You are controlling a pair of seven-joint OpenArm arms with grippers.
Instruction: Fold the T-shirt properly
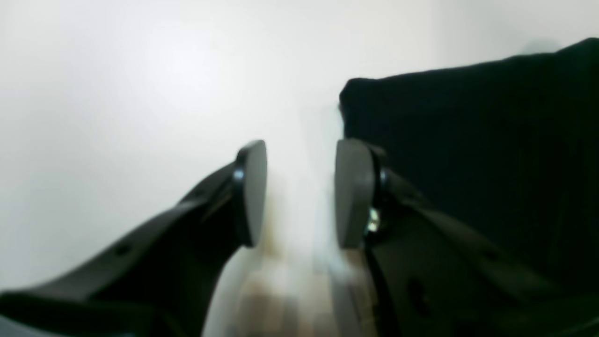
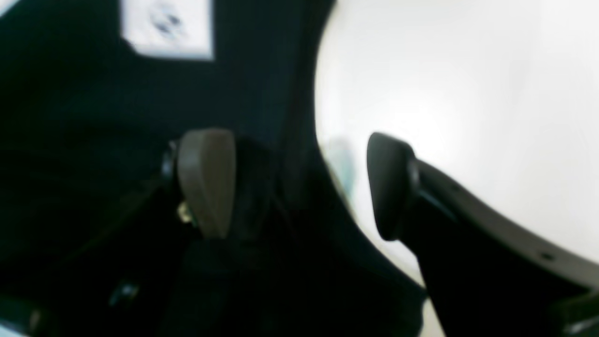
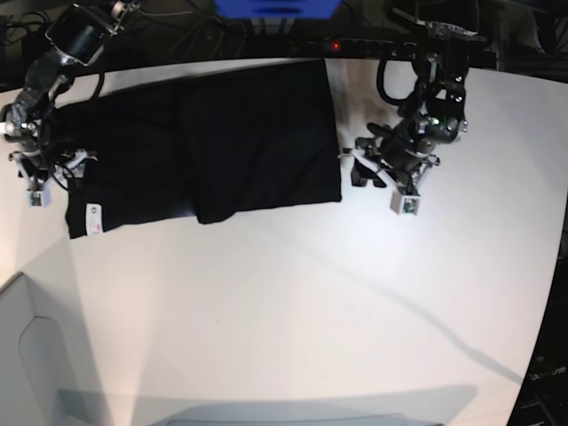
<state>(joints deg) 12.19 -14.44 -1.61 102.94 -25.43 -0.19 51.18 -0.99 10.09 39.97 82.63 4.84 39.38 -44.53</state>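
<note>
The black T-shirt (image 3: 222,142) lies flat on the white table, plain side up, with one layer folded over on its right half. Its small white label (image 3: 92,217) sits at the near left corner and also shows in the right wrist view (image 2: 166,28). My right gripper (image 2: 299,185) is open, and its fingers straddle the shirt's left edge (image 2: 290,140); in the base view it is at the far left (image 3: 64,169). My left gripper (image 1: 302,194) is partly shut and empty over bare table, just beside the shirt's right corner (image 1: 468,140); it also shows in the base view (image 3: 355,169).
The white table (image 3: 293,311) stretches wide toward the near side. Cables and dark equipment (image 3: 373,40) run along the back edge. A blue object (image 3: 275,7) stands behind the shirt. The table's rounded edge (image 3: 555,293) runs down the right side.
</note>
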